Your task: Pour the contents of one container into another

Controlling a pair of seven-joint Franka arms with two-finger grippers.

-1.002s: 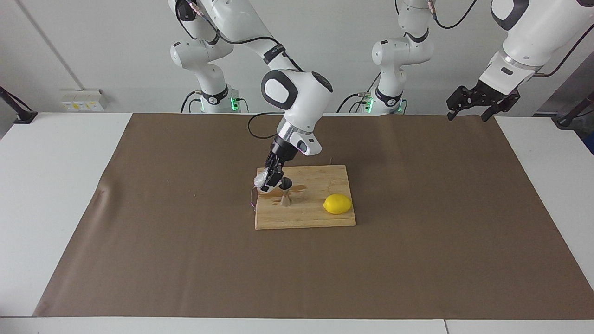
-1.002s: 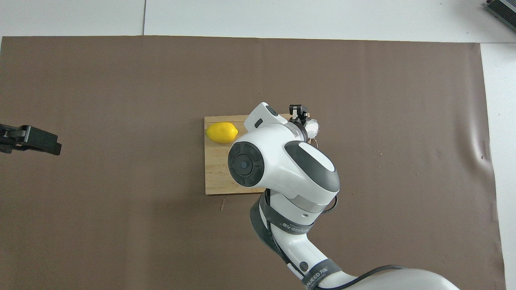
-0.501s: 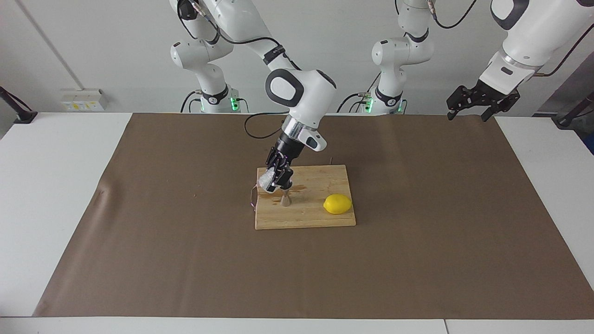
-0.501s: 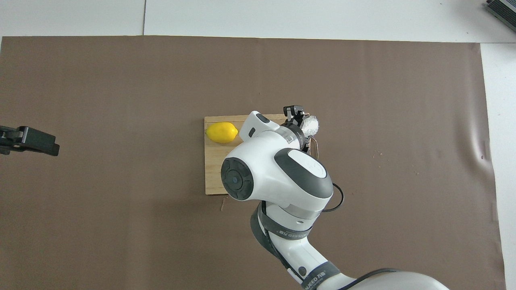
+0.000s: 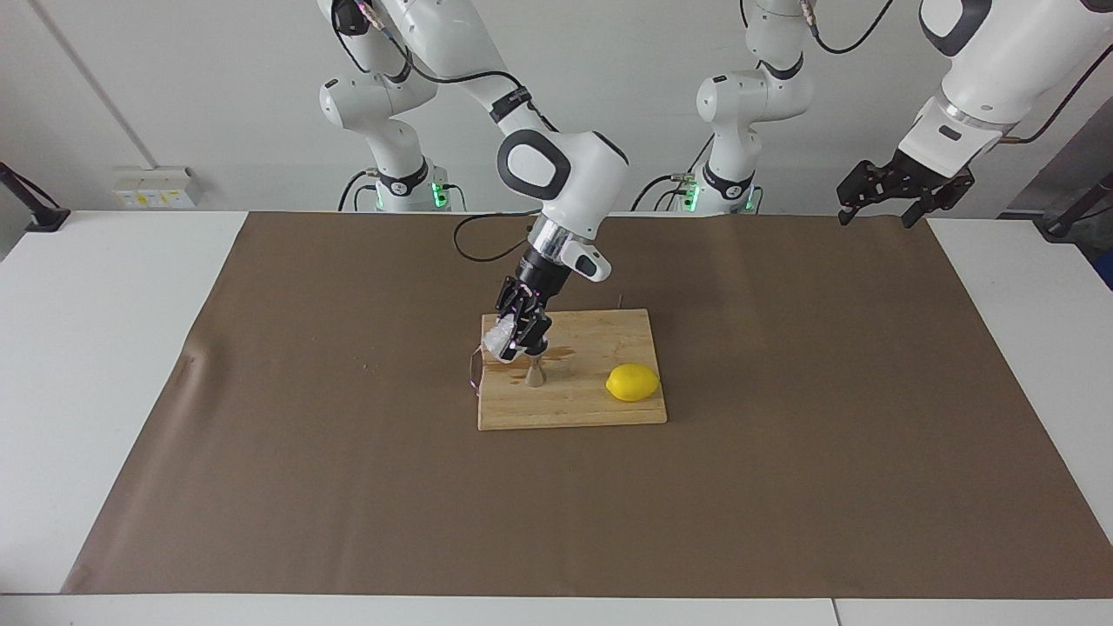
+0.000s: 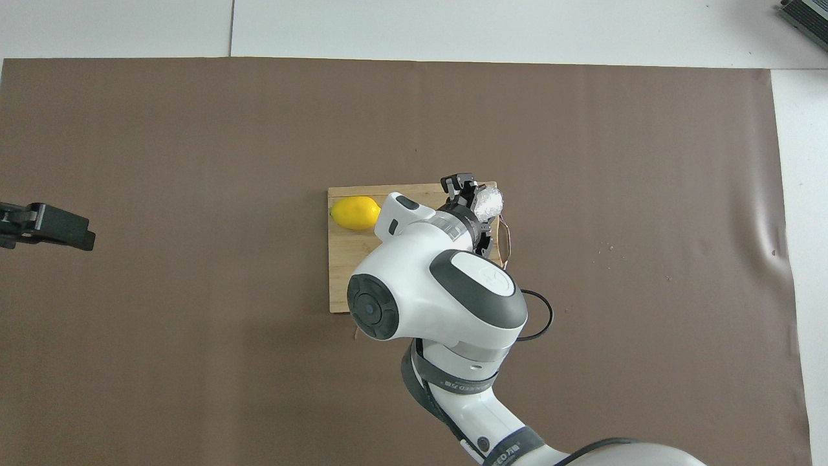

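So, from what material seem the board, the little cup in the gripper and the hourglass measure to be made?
Board: pale wood, matte, with visible grain. Cup, held tilted by the right gripper over the measure: probably thin clear plastic, whitish and crinkly with glints. Hourglass measure: seemingly metal, though only its lower cone shows. The left gripper waits aside.

Matt wooden board (image 5: pixel 600 396), crinkly clear cup (image 5: pixel 500 337)

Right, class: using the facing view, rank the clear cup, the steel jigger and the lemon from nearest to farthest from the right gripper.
1. Clear cup: gripped in the right gripper, tilted above the jigger.
2. Steel jigger: standing on the cutting board, directly under the gripper.
3. Lemon: on the same board, toward the left arm's end.
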